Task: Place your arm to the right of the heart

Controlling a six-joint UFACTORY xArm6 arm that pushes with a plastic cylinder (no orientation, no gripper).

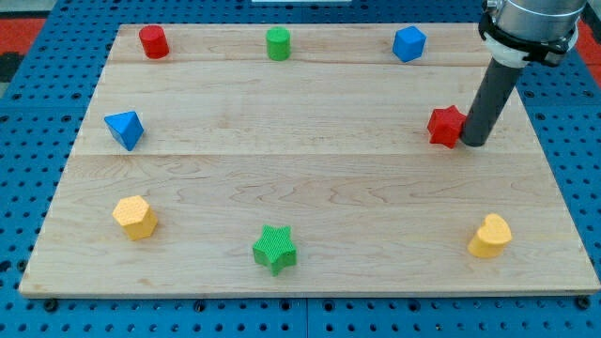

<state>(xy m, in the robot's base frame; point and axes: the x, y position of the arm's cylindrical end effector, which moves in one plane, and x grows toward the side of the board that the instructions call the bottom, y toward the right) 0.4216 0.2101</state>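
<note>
My tip [473, 144] touching right side of red star [447, 126]; no gripper fitted, just rod. Yellow heart [491, 236] at surface [310, 178] bottom right. Approach step: next swing down, clear star, stop right of heart.

A pale wooden board [310, 178], made of planks with seams running across the view, lay on a blue perforated surface [38, 131] that framed it on every side. At the view's top left corner a red patch [28, 33] showed beyond the blue. The light was even and cast only short, soft shadows.
</note>
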